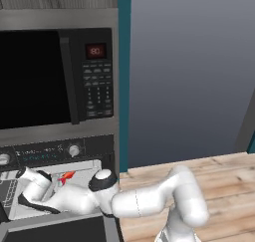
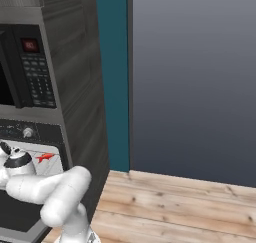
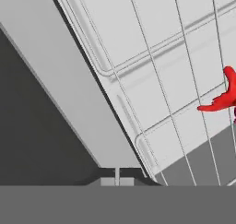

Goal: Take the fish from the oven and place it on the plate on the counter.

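The oven (image 1: 50,151) stands open under the microwave, and my arm reaches into its cavity from the right. The fish (image 1: 67,176), small and red-orange, lies on the wire rack (image 3: 161,57) inside; it is also seen as the fish (image 2: 45,157) from the other side. In the hand view the fish (image 3: 223,98) sits at the right edge, well apart from my gripper (image 3: 116,178). The gripper's tips are pressed together, shut with nothing between them, low over the rack's front edge. The plate and the counter are out of view.
A black-fronted microwave (image 1: 50,76) with keypad sits above the oven. The oven's lowered door (image 1: 55,231) lies beneath my arm. To the right run a teal wall strip (image 1: 124,86), a grey panel (image 1: 189,71) and light wooden floor (image 1: 224,176).
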Robot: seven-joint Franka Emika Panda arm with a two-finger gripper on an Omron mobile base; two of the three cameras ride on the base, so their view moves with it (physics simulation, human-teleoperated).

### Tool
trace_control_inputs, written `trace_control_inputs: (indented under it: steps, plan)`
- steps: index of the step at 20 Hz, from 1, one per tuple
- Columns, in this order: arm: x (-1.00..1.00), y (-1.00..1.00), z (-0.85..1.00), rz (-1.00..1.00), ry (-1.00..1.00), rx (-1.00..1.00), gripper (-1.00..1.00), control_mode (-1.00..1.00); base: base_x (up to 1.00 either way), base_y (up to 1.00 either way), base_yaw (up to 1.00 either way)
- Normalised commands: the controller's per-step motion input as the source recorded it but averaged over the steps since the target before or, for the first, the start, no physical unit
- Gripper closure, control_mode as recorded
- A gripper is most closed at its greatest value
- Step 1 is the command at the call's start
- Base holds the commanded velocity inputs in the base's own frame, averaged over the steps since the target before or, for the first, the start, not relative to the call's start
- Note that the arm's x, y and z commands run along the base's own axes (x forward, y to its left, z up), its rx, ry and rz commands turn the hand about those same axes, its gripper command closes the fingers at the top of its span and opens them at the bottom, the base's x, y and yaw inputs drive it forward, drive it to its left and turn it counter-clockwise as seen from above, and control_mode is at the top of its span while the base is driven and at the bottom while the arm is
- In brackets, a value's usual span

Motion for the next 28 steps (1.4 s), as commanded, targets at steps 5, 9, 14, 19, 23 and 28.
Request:
trace_control_inputs:
  steps: [5,9,14,19,23,28]
  plan:
    - [-0.51,0.0,-0.32,0.0,-0.25,0.01,1.0,-1.0,0.0,0.0,0.0]
    - [-0.42,-0.03,-0.01,0.0,-0.24,0.01,1.0,-1.0,0.0,0.0,0.0]
    - [-0.06,-0.13,-0.09,0.0,-0.17,0.02,1.0,-1.0,0.0,0.0,0.0]
    - [0.0,0.0,-0.02,-0.02,-0.21,0.08,-1.0,-1.0,0.0,0.0,0.0]
    - [0.0,-0.2,0.0,-0.16,-0.24,0.28,-1.0,-1.0,0.0,0.0,0.0]
    - [0.04,-0.54,-0.09,-0.32,-0.15,0.43,-1.0,-1.0,0.0,0.0,0.0]
